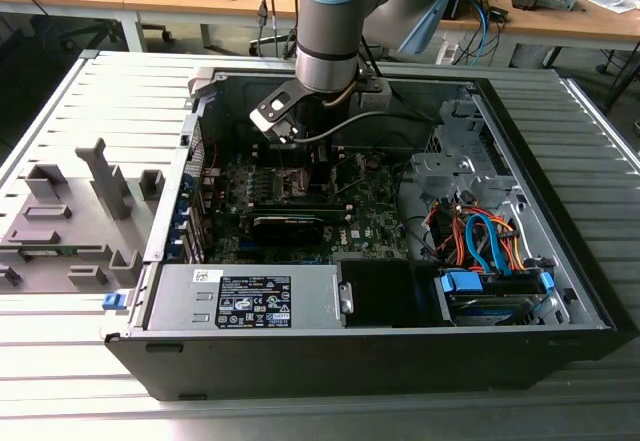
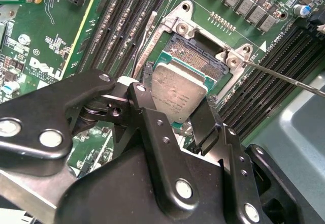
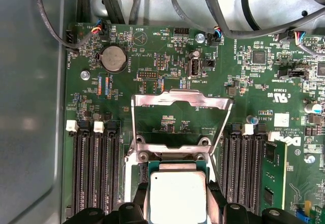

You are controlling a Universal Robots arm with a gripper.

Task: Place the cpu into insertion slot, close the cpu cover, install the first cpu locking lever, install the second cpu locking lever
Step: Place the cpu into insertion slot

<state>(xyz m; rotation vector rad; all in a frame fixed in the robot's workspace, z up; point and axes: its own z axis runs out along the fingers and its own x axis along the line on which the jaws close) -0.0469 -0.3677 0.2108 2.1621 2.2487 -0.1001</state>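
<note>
Inside the open computer case (image 1: 400,301) lying on the slatted tabletop (image 1: 80,391), the arm (image 1: 330,21) reaches down to the motherboard (image 1: 290,191). In the second wrist view the tool (image 2: 175,107) is clamped on the cpu (image 2: 177,92), with its two black fingers (image 2: 205,120) pressing on opposite edges of the chip. The cpu sits over the insertion slot (image 2: 200,56) but offset from it — a strip of the dark contact field shows beyond one edge of the chip. We cannot tell whether the chip touches the socket or hangs just above it. In the first wrist view the cpu cover (image 3: 180,98) is swung open, away from the slot, on the far side of the cpu (image 3: 177,196) from the tool (image 3: 177,203). A thin wire lever (image 2: 284,76) lies out to one side of the slot, across the memory slots (image 2: 274,56).

We judge the cpu light, thin and quite stiff. It should not flex in the grip, but its smooth metal face offers little friction, so the edges are the place to hold it, as the tool does now. The underside and the slot's fine contacts look easily damaged — a sideways drag or a tilted touch would be the hazard. So light a part calls for only a gentle clamp.
</note>
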